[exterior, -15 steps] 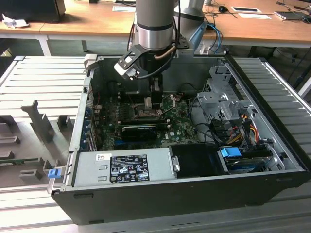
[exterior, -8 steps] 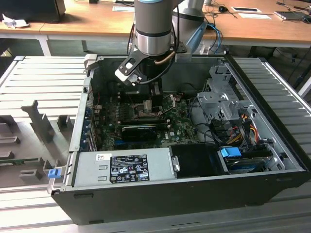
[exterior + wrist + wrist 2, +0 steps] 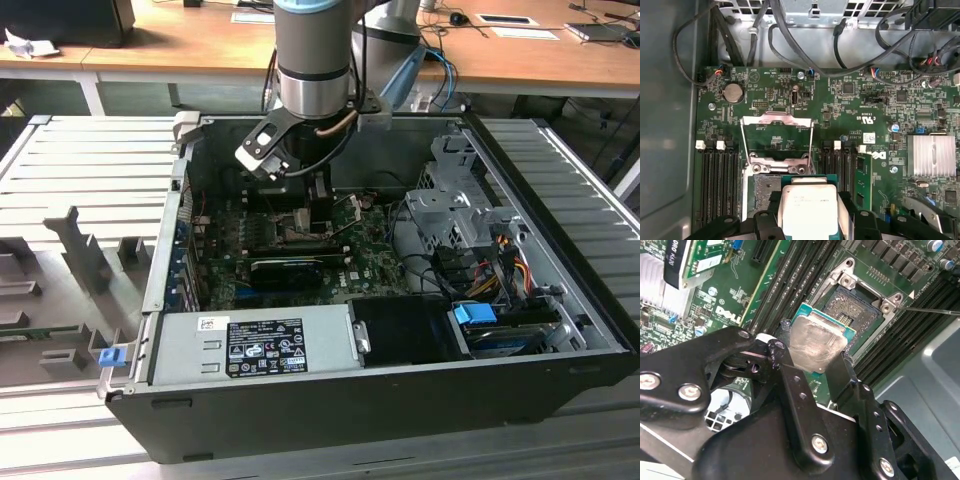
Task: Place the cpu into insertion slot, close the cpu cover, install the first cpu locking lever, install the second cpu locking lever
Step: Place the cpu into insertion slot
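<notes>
Looking at the cpu (image 3: 817, 345) first: you've got it pinched between the two black fingers (image 3: 795, 390), one on each of two opposite edges, closed in just as far as the chip's width. Its silver face is turned up toward both wrist cameras, with smeary marks on it, and the green edge shows around the lid. It's hanging up off the board, not seated.

In the second wrist view it overlaps one side of the insertion slot (image 3: 855, 307), and most of the dark recess with its metal rim is in plain sight past it. In the first wrist view the chip covers a fair bit of the slot, with a bare strip showing beside it.

The cpu cover (image 3: 777, 118) is swung open, back from the slot, so you see green board through its window. A thin lever rod (image 3: 935, 311) sticks out beside the slot's rim.

Long black memory slots (image 3: 717, 175) run on both sides of the slot, and a ribbed silver heatsink (image 3: 931, 155) sits well apart on the motherboard (image 3: 850, 100).

From the exterior view, your arm (image 3: 312, 60) reaches straight down into the open computer case (image 3: 330, 410), which sits on the ribbed grey bench (image 3: 90, 170), with the grey power supply (image 3: 250, 345) along the case wall closest to that camera.
</notes>
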